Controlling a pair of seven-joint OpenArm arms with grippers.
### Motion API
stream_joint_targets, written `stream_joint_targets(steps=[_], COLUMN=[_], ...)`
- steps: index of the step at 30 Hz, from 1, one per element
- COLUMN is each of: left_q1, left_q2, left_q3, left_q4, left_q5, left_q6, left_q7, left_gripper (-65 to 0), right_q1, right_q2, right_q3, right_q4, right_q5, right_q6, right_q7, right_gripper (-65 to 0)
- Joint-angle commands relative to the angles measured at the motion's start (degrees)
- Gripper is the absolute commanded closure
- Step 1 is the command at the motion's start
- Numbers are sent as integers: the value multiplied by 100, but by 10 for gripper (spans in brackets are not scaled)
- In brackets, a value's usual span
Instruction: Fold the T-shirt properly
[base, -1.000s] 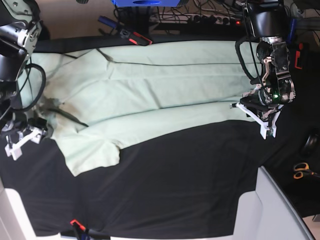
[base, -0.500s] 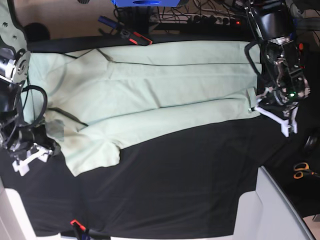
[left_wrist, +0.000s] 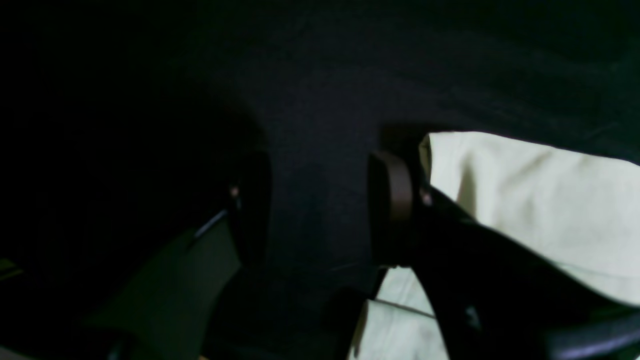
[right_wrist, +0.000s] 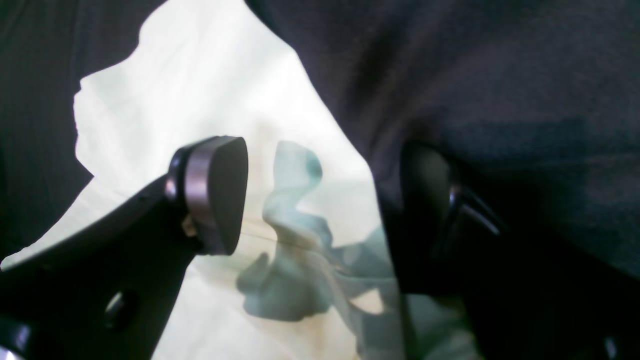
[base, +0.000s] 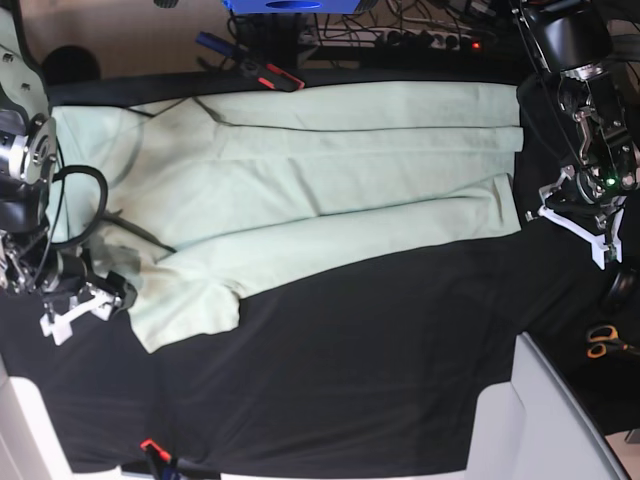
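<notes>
Cloth was the whole matter: the T-shirt (base: 330, 190) looked light, limp and thin, likely to sag and drag wherever it was not carried, so corners and hems seemed the sound places to pinch. It lay spread on the black table covering (base: 360, 380), one long side folded in. The left gripper (base: 578, 218) stood open and empty, its jaws over bare covering with the hem corner just beside one pad (left_wrist: 392, 187). The right gripper (base: 75, 312) hung with jaws wide, one pad (right_wrist: 216, 192) over the pale fabric at the sleeve end, perhaps not touching. Dark open covering lay outward of both grippers, giving room to move.
</notes>
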Motion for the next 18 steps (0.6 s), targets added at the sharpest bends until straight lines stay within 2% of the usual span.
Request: stream_joint_targets(steps=[1, 5, 13, 16, 18], left_q1=[-68, -94, -129, -226, -270], left_q2=[-79, -62, -53, -44, -44], left_q3=[-26, -26, -26, 27, 27], left_q4=[98, 80, 36, 36, -43], left_q5=[11, 11, 2, -147, -507], left_q6=[2, 2, 2, 2, 2], left_q7=[-70, -70, -70, -70, -70], left_gripper=[-311, -311, -314, -378, -411], right_q1=[140, 140, 140, 140, 140], right_q2=[-20, -117, -231, -231, -231], right_q3=[-18, -18, -27, -18, -18], right_q4=[44, 53, 61, 61, 61], right_q5=[14, 14, 14, 14, 14], right_q6=[48, 66, 66, 66, 66], right_q7=[-50, -67, -41, -41, -41], right_gripper=[-447, -425, -126, -3, -1])
